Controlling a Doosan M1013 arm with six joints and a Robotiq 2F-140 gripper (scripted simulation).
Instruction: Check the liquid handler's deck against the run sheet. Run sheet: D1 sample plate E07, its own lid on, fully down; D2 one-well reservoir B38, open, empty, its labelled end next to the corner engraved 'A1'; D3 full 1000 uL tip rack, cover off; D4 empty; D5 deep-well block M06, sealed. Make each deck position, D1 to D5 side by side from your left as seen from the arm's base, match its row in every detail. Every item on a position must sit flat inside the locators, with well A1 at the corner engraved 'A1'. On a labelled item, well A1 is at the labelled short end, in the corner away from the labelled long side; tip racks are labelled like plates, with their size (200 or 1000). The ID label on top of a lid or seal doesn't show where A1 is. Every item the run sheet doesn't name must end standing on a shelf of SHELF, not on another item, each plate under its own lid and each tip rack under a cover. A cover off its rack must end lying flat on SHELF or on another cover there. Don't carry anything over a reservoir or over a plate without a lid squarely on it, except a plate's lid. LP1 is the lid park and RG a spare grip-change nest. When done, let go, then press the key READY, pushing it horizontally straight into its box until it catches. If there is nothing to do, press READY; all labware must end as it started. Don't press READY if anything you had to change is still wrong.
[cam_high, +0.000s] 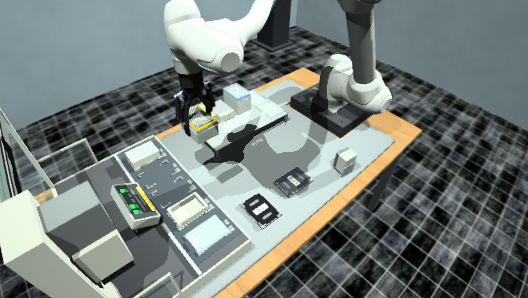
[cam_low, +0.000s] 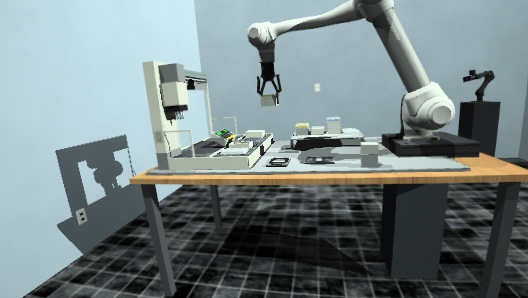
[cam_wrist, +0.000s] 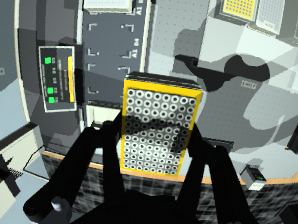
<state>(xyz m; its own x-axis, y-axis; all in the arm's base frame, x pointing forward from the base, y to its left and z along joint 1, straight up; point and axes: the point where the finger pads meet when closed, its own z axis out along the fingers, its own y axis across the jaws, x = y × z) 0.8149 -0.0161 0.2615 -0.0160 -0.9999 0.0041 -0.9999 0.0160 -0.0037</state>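
Note:
My gripper (cam_high: 197, 116) (cam_low: 269, 94) (cam_wrist: 156, 118) is shut on a yellow-rimmed tip rack (cam_high: 202, 123) (cam_low: 269, 100) (cam_wrist: 160, 123) with no cover, its tips showing. It holds the rack by the long sides, high above the table between the shelf (cam_high: 260, 125) and the deck (cam_high: 150, 172). On the deck a pale block (cam_high: 142, 154) sits at the far end, then two empty nests (cam_high: 160, 182) (cam_wrist: 109, 52), then an open reservoir (cam_high: 187, 209), then a lidded plate (cam_high: 207, 234).
Two black nests (cam_high: 260, 210) (cam_high: 292, 182) and a small key box (cam_high: 345, 161) stand on the mat. A panel with green lights (cam_high: 134, 205) (cam_wrist: 56, 78) and the handler's tower (cam_low: 167, 105) flank the deck.

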